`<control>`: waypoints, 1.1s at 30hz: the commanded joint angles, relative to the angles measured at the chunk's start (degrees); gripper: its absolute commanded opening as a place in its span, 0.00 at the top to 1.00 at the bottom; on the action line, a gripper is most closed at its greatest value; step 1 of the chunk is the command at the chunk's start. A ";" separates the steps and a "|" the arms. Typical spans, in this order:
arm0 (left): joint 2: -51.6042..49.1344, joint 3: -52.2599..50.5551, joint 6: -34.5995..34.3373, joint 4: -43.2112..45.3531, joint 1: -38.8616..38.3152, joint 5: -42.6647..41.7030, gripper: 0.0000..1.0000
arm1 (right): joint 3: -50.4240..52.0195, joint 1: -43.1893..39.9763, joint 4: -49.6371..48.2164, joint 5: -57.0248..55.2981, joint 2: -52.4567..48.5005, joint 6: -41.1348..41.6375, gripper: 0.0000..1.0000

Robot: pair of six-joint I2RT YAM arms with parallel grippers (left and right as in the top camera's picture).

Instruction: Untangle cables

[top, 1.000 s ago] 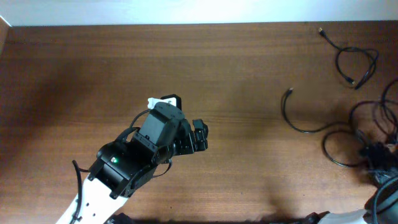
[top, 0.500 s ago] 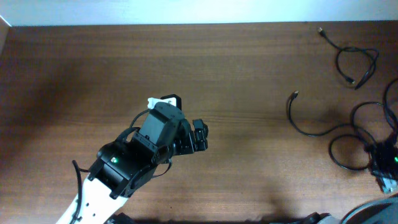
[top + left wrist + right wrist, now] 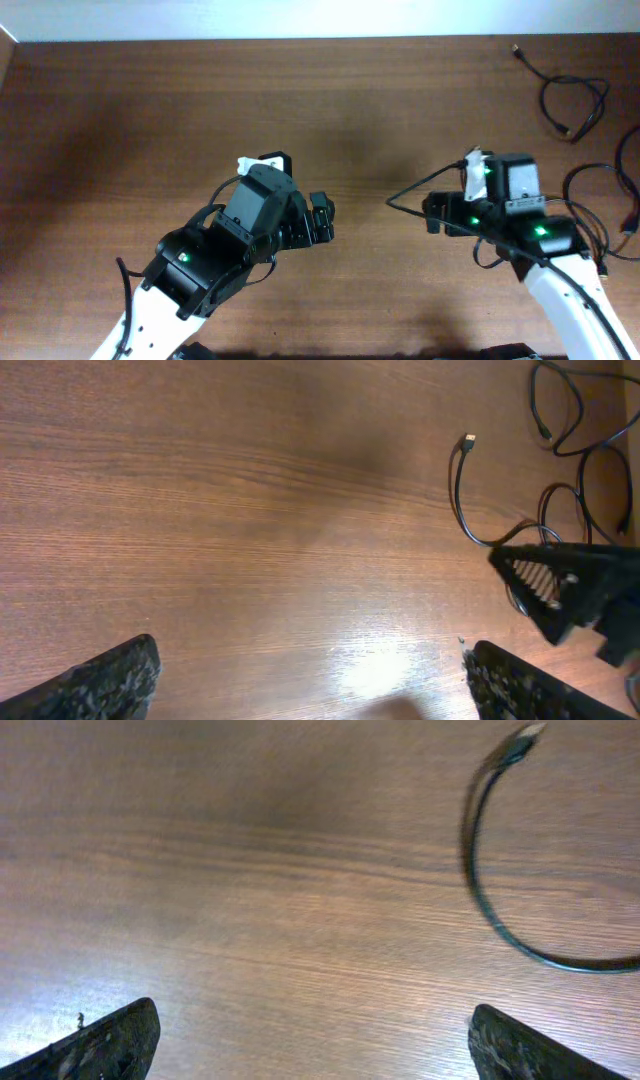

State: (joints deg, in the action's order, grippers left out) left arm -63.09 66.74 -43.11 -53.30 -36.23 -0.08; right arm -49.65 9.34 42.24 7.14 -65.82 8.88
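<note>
Black and thin, the nearest cable (image 3: 472, 870) lies slack on the wooden bench (image 3: 250, 870), ahead of the right end effector (image 3: 310, 1025) and off toward the finger at the picture's right. Its long axis runs away from the end effector. The silvery plug (image 3: 527, 732) points forward, away from the fingers (image 3: 105, 1040). From the plug the cord sweeps back in an open arc, then bends sideways out of the wrist view. Nothing touches it there. The right end effector is spread wide, one finger at each lower corner, with only bare wood between them.

The left end effector (image 3: 310, 665) is likewise spread wide and grips nothing. In its wrist view the nearest cable lies well ahead and toward the right-hand finger, plug end farthest away. The cord curves back until it comes just beside the tip of the right end effector.

From overhead, a looped cable (image 3: 546, 98) lies well apart from the right end effector, out toward the far corner of the bench. Its tail leads to a far plug (image 3: 516, 48) that points at the far edge. More black cords (image 3: 566, 183) curl beside the right arm, behind its end effector, partly hidden by it.
</note>
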 commanded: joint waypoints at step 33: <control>0.44 0.70 0.96 -0.37 0.13 0.26 0.01 | -0.07 1.53 -3.91 0.33 -13.31 0.81 0.02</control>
State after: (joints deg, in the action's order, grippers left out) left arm -63.09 66.74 -43.09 -53.36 -36.23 -0.05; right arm -49.65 10.50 38.52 7.14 -78.72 9.28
